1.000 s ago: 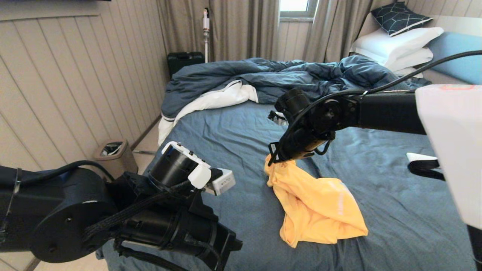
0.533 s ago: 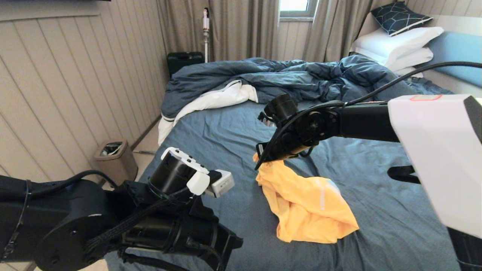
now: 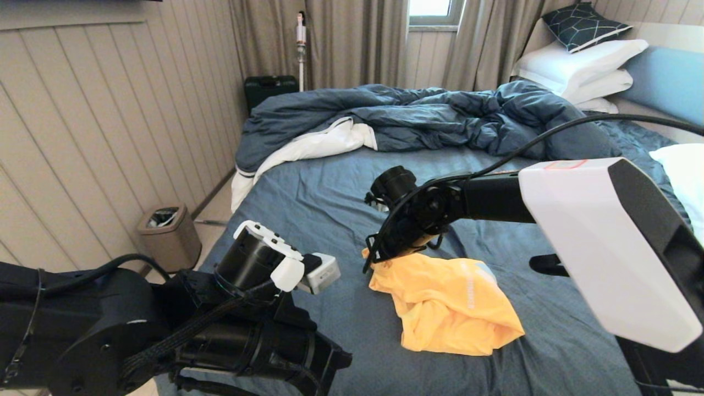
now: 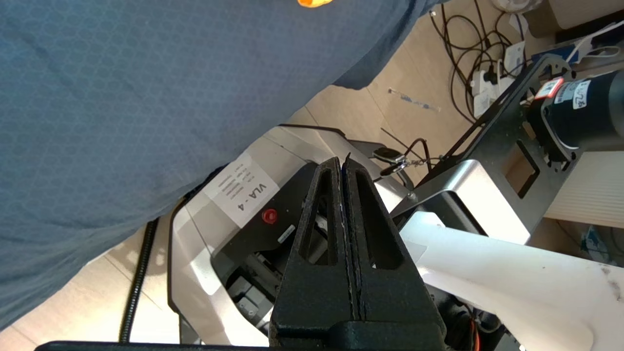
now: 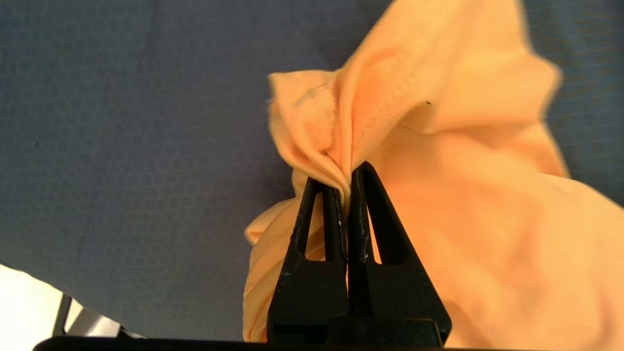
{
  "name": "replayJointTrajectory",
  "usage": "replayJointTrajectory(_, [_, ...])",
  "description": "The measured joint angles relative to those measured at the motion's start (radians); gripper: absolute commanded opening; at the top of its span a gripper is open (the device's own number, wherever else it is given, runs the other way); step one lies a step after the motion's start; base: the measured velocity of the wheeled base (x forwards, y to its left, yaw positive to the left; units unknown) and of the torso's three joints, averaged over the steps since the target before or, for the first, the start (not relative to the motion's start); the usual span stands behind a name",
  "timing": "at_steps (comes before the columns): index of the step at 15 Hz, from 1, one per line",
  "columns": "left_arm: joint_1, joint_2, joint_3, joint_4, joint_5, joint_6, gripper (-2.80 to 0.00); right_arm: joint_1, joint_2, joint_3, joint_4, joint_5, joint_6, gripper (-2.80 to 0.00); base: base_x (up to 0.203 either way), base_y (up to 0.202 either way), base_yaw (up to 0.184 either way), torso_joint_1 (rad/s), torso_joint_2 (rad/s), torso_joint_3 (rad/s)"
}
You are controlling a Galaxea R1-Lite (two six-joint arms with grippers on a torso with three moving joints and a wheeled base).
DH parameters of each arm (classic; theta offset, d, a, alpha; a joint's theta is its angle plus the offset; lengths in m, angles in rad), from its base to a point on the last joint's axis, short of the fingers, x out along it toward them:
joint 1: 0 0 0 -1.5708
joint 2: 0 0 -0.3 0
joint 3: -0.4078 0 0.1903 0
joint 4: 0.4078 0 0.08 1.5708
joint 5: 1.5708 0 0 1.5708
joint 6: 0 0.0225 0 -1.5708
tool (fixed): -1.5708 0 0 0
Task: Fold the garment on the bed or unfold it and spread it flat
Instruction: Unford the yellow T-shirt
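Observation:
The yellow garment [image 3: 451, 308] lies crumpled on the bed's blue-grey sheet [image 3: 319, 198], near the front. My right gripper [image 3: 369, 265] is shut on a bunched fold at the garment's left end, just above the sheet. In the right wrist view that fold of the garment [image 5: 331, 126] is pinched between the black fingertips of the right gripper [image 5: 347, 176]. My left arm sits parked low at the front left, off the bed's corner. Its gripper [image 4: 342, 162] is shut on nothing and points at the robot's base.
A rumpled dark blue duvet [image 3: 418, 115] with a white underside covers the far half of the bed. White pillows [image 3: 577, 69] stack at the headboard, and another white pillow [image 3: 682, 176] lies at the right edge. A small bin [image 3: 168, 234] stands on the floor to the left.
My right gripper has moved left, toward me and lower, dragging the garment's pinched end with it. The raised cloth has sunk onto the sheet. The left arm has barely moved.

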Motion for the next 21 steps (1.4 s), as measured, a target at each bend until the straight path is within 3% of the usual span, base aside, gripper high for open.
replayJointTrajectory(3, [0.000,0.000,0.005,0.000,-0.001,-0.001,-2.80,0.001,0.016,0.000,-0.001,-0.001,-0.011,-2.80,0.000,0.000,0.000,0.000,0.00,0.000])
replayJointTrajectory(4, [0.000,-0.001,0.010,-0.001,-0.003,-0.001,-2.80,0.007,0.023,0.000,-0.001,-0.005,-0.013,0.00,0.000,0.000,0.000,0.000,0.00,0.000])
replayJointTrajectory(12, [0.011,-0.078,0.151,-0.159,0.017,-0.005,-2.80,0.062,0.054,0.000,-0.001,-0.009,-0.023,0.00,0.000,0.000,0.000,0.000,0.00,0.000])
replayJointTrajectory(21, [0.044,-0.090,0.193,-0.191,0.001,-0.008,-2.80,0.089,0.034,0.006,0.035,-0.011,-0.019,0.00,0.000,0.000,0.000,0.000,0.00,0.000])
